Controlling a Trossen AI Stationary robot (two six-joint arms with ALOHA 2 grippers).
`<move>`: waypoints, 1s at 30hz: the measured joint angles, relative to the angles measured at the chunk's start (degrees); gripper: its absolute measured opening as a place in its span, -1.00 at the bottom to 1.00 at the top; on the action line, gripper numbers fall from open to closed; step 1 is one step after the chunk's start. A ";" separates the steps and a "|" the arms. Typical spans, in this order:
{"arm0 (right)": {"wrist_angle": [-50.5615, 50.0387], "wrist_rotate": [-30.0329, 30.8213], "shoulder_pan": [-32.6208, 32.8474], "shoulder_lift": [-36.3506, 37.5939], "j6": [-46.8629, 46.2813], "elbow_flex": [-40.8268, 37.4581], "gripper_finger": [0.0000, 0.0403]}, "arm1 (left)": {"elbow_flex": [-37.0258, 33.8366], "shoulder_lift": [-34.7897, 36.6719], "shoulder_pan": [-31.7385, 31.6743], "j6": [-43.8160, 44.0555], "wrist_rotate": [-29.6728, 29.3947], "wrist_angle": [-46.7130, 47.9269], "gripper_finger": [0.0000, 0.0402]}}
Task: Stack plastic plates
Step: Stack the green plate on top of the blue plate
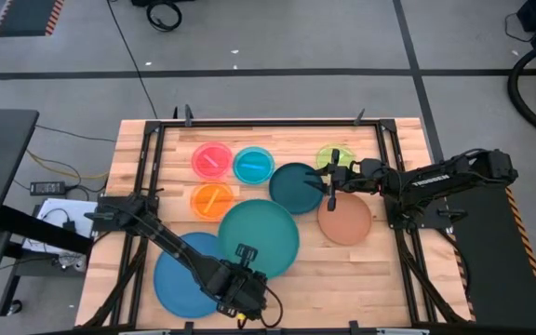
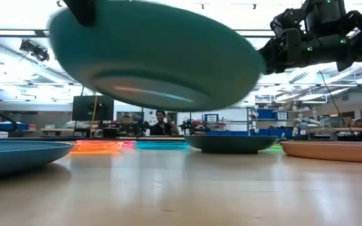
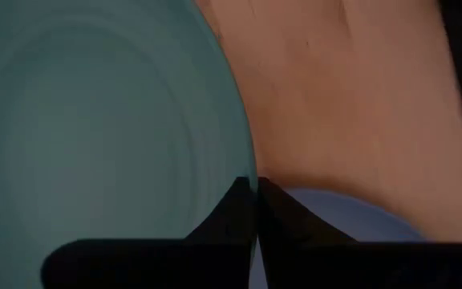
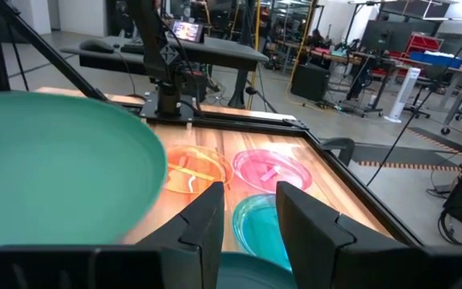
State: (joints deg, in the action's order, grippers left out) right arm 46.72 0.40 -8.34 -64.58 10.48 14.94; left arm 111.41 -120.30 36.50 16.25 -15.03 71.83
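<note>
My left gripper (image 1: 245, 259) is shut on the large teal plate (image 1: 259, 234), which hangs tilted in the air in the low view (image 2: 149, 56). The large blue plate (image 1: 182, 276) lies flat on the table, partly under the teal one. My right gripper (image 1: 332, 180) is open and hovers above the right edge of the dark teal plate (image 1: 294, 186), next to the terracotta plate (image 1: 345, 221). Both plates rest flat on the wood. The small pink (image 1: 212, 160), cyan (image 1: 253, 165), orange (image 1: 211, 198) and lime green (image 1: 329, 154) plates lie flat farther back. My left gripper pinches the teal plate's near rim (image 3: 251, 172) between its two fingers (image 3: 229, 210), coming in from the table's near side. The plate is lifted clear of the table and tilted; its underside (image 2: 162, 88) faces the low camera.
Black frame rails (image 1: 147, 186) run along the left and right sides of the table and across its far edge. Bare wood (image 1: 342, 279) lies near the front right. A person (image 2: 161, 122) sits far behind the table.
</note>
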 joint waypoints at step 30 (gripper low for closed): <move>2.94 0.00 -0.07 0.02 1.11 -0.02 -0.38 | 3.83 -0.03 15.31 49.53 13.10 3.52 -0.95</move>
State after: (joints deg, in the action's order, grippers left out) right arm 49.66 0.40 -8.40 -64.55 11.60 14.92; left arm 115.24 -120.33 51.81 65.78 -1.94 75.35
